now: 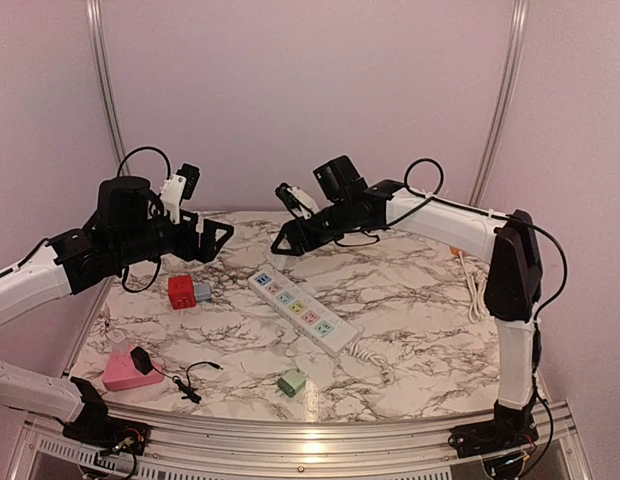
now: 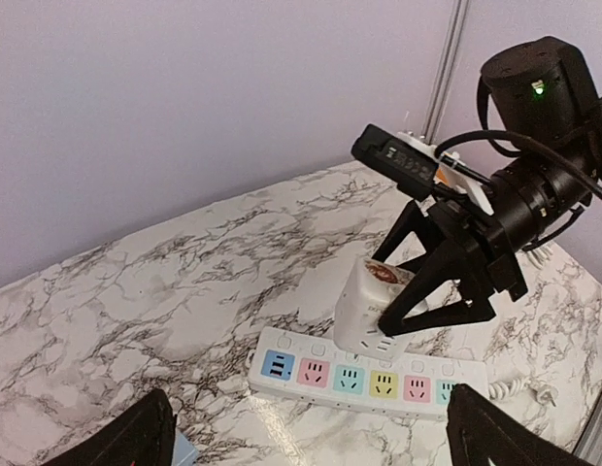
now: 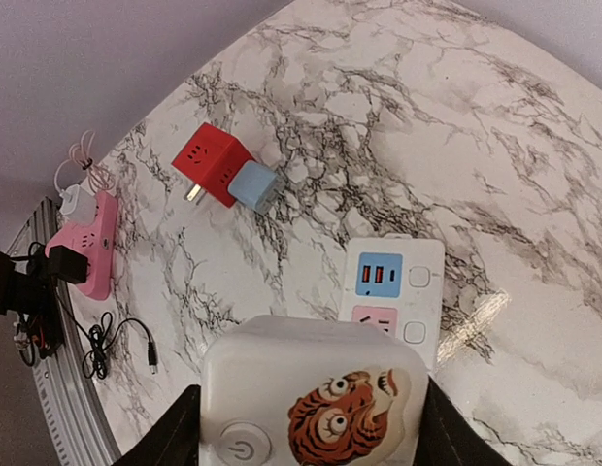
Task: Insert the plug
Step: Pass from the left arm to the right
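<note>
My right gripper (image 3: 311, 439) is shut on the plug (image 3: 316, 398), a white cube with a tiger sticker and a power button on top. In the left wrist view the plug (image 2: 371, 309) hangs in the black fingers (image 2: 432, 291) just over the white power strip (image 2: 369, 377), prongs side down, near its teal and yellow sockets. The strip (image 1: 303, 310) lies diagonally mid-table; its blue USB end (image 3: 381, 275) shows beyond the plug. My left gripper (image 1: 216, 240) is open and empty, raised over the table's left side, its fingertips (image 2: 136, 439) wide apart.
A red cube adapter (image 1: 181, 291) with a light blue plug (image 1: 202, 291) lies left of the strip. A pink socket block (image 1: 123, 370) with a black charger and thin cable (image 1: 195, 382) sits front left. A green plug (image 1: 291, 382) lies near front. White cord (image 1: 476, 290) runs along the right edge.
</note>
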You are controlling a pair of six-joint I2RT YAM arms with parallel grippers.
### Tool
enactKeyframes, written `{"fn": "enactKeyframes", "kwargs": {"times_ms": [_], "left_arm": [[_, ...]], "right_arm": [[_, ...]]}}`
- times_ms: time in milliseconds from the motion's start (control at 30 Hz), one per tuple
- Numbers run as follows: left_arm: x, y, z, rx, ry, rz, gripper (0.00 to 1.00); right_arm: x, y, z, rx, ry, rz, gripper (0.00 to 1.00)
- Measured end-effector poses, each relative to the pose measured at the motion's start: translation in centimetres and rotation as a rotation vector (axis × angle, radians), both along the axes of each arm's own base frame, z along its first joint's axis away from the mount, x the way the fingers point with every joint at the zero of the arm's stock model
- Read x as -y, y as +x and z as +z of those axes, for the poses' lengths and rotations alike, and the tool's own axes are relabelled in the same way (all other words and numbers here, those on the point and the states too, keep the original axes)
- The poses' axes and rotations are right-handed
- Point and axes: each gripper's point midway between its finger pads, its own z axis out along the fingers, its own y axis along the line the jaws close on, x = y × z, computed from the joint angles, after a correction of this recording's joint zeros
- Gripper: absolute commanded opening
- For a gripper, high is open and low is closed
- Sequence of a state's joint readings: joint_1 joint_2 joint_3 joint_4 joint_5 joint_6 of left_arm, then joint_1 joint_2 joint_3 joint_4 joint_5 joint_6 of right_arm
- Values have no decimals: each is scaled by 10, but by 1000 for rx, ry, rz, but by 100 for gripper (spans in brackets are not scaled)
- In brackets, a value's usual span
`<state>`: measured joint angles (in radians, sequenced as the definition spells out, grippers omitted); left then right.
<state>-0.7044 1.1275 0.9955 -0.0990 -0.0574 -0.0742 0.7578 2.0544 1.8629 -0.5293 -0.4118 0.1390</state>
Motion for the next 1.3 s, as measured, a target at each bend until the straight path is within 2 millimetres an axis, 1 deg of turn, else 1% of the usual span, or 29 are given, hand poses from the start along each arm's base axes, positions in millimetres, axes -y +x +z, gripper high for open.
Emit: {"fn": "enactKeyframes", "kwargs": {"times_ms": [67, 167, 267, 433, 500, 600, 733, 800, 900, 1000, 1200, 1300], "left_arm": [[-19, 11, -19, -67, -15, 56, 99], [-38, 16, -40, -151, -24, 105, 99], [-51, 22, -44, -204, -67, 126, 99], [-72, 28, -49, -248, -119, 164, 99], [-74, 25, -56, -261, -124, 164, 99], [-73, 18, -71, -293, -123, 152, 99], [-73, 15, -84, -324, -119, 149, 99], [-74, 15, -87, -332, -123, 152, 99], [-73, 16, -85, -325, -136, 149, 99], [-73, 18, -82, -316, -146, 146, 99], [-73, 21, -84, -320, -154, 142, 99], [-73, 22, -86, -328, -156, 143, 99]], "right_arm": [[-3, 7, -6, 26, -27, 15, 18], [-7, 15, -16, 51, -66, 30, 18], [-8, 21, -26, 75, -97, 40, 18], [-5, 24, -43, 97, -155, 46, 18], [-6, 24, -50, 104, -179, 50, 18], [-9, 22, -58, 120, -205, 62, 18], [-17, 15, -63, 152, -233, 78, 18], [-20, 14, -65, 167, -241, 81, 18], [-25, 14, -66, 187, -240, 83, 18], [-27, 19, -70, 203, -240, 74, 18], [-29, 23, -86, 196, -255, 71, 18], [-29, 22, -90, 188, -259, 74, 18]]}}
